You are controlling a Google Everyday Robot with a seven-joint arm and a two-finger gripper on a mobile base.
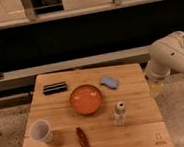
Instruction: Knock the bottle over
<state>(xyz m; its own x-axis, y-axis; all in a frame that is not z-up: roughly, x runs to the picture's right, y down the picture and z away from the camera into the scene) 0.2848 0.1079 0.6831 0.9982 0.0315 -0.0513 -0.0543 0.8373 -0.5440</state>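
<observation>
The bottle (pixel 120 113) is small, slim and pale with a whitish round cap. It stands upright on the wooden table (pixel 133 90), front right of centre. My white arm (pixel 171 54) comes in from the right. My gripper (pixel 155 87) hangs below it at the table's right edge. It is behind and to the right of the bottle and apart from it.
An orange bowl (pixel 86 99) sits mid-table, just left of and behind the bottle. A white cup (pixel 40 131) stands front left. A dark red object (pixel 82 138) lies at the front. A blue sponge (pixel 109 82) and a black item (pixel 55 87) lie at the back.
</observation>
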